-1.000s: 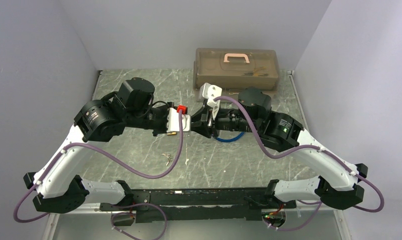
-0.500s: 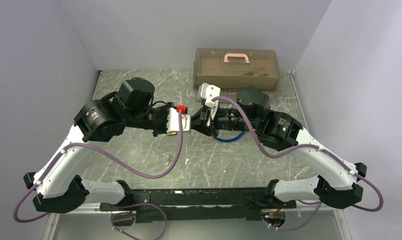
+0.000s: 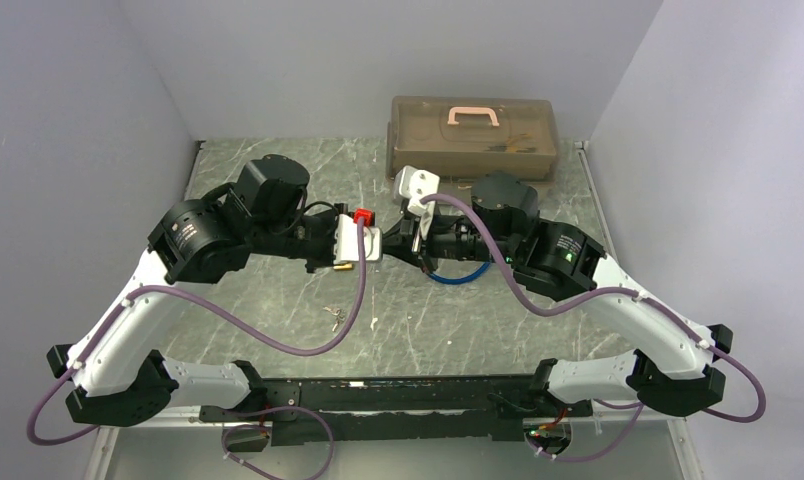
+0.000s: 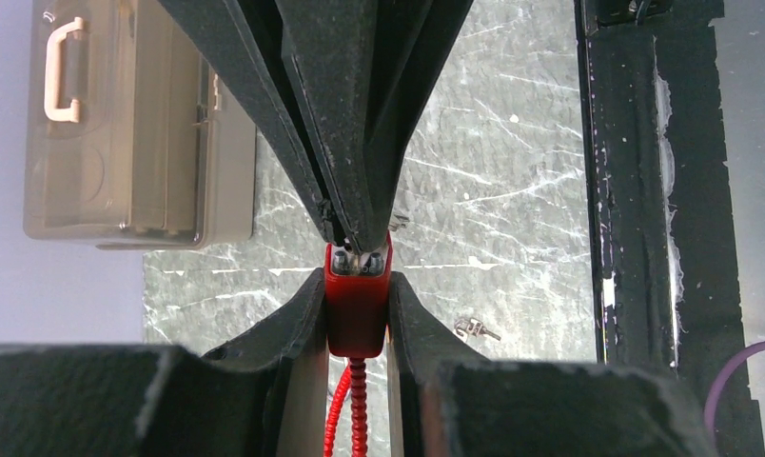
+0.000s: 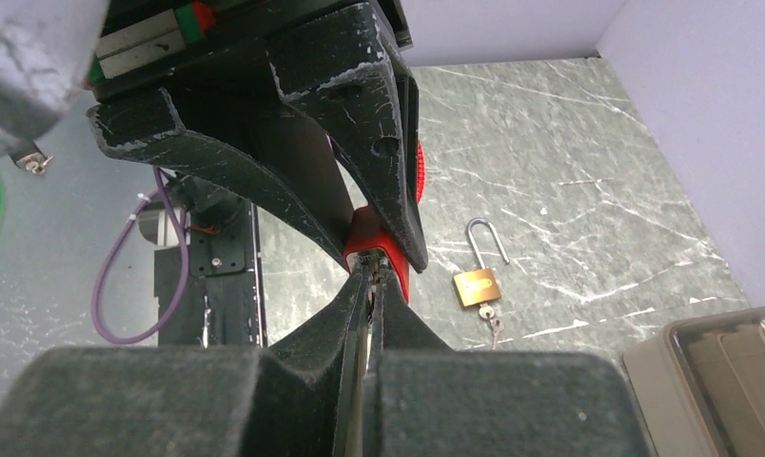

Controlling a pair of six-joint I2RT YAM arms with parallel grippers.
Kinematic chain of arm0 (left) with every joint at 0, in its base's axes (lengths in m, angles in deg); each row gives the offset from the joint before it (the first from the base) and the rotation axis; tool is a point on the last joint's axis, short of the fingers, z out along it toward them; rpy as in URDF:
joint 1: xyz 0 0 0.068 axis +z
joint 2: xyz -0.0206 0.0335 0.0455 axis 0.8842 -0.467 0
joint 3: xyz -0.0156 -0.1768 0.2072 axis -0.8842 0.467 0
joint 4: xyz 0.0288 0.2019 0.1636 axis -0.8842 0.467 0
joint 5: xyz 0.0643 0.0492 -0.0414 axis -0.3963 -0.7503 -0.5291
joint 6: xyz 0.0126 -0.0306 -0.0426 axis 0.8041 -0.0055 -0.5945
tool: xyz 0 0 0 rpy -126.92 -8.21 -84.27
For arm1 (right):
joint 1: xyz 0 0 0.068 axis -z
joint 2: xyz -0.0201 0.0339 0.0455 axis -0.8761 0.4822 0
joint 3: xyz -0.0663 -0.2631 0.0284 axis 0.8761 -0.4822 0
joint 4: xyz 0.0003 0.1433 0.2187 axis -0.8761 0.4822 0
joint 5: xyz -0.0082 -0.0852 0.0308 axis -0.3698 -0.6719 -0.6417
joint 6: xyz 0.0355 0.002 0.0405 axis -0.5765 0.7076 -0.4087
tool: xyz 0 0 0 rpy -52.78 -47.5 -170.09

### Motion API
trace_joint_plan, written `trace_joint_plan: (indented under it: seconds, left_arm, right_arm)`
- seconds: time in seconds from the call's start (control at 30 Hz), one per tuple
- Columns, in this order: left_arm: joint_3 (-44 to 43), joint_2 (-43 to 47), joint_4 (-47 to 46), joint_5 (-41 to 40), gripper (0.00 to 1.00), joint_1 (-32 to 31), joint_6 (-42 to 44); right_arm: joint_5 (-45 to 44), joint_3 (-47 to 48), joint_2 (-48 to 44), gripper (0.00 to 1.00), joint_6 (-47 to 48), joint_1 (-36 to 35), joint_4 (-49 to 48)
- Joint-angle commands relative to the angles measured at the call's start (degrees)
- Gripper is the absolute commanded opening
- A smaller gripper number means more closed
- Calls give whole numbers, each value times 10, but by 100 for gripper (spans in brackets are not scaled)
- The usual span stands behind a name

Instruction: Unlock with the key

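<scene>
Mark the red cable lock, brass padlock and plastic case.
red cable lock (image 4: 358, 307): left wrist view, its body.
brass padlock (image 5: 477, 287): right wrist view, its body.
plastic case (image 3: 473, 140): top view, lid below handle.

The red padlock (image 4: 358, 312) is being clamped by its two sides between the fingers of the left end effector (image 4: 357, 286), raised off the worktop (image 4: 512, 171). Two small silvery round parts are showing on its end face, and a ribbed red cable (image 4: 344, 409) is trailing from its opposite end. The key (image 5: 370, 268), seen edge-on as a thin metal blade, is being pinched by the right end effector (image 5: 372, 295), its tip meeting the padlock's red body.
</scene>
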Motion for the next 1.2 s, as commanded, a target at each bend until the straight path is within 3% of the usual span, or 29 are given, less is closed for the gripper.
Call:
trace_joint_plan:
  seconds: [0.0, 0.1, 0.27, 0.63, 0.83, 1.17]
  left_arm:
    - [-26, 9, -33, 1, 0, -4, -3]
    - [-31, 9, -37, -12, 0, -4, 3]
    - [-51, 1, -54, -72, 0, -31, 33]
    - [71, 68, -234, -207, 0, -101, 123]
    - [107, 85, -303, -261, 0, -117, 153]
    - [126, 95, -320, -275, 0, -124, 164]
  right_arm:
    - [-25, 3, -10, 0, -5, 0, -12]
    - [-40, -10, -12, 0, -23, 0, -20]
    - [-89, -41, -9, 0, -128, 0, -64]
    - [-158, -121, -39, 0, -325, 13, -163]
    - [-144, -134, -47, 0, -389, 28, -173]
    - [-65, -141, -56, 0, -472, 75, -188]
